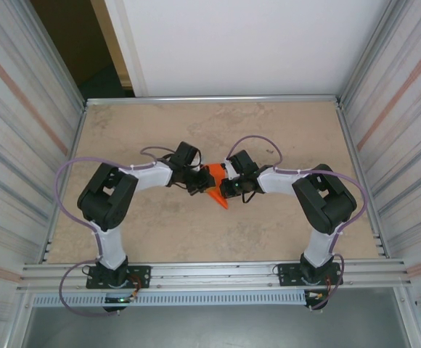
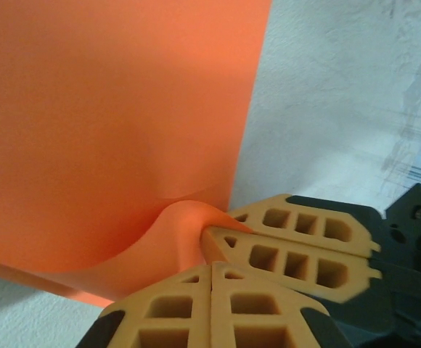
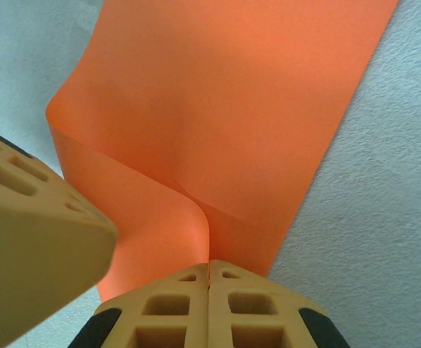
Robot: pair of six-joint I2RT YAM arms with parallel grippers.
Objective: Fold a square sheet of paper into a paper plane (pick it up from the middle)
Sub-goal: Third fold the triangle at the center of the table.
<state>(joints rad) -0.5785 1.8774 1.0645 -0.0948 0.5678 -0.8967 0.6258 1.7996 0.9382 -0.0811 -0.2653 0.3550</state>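
The left fingers (image 2: 160,315) and right fingers (image 3: 247,312) crowd the square sheet of paper (image 1: 214,176) from both sides. Behind and in front of the paper the bench (image 1: 268,130) is open. Walls (image 1: 22,116) shut in its sides.

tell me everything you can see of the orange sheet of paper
The square sheet of paper is thin, plain bright orange, unmarked. It is bent, not flat: a soft curved fold rises where the right gripper pinches it, with the left gripper shut on it alongside. It sits midway on the table.
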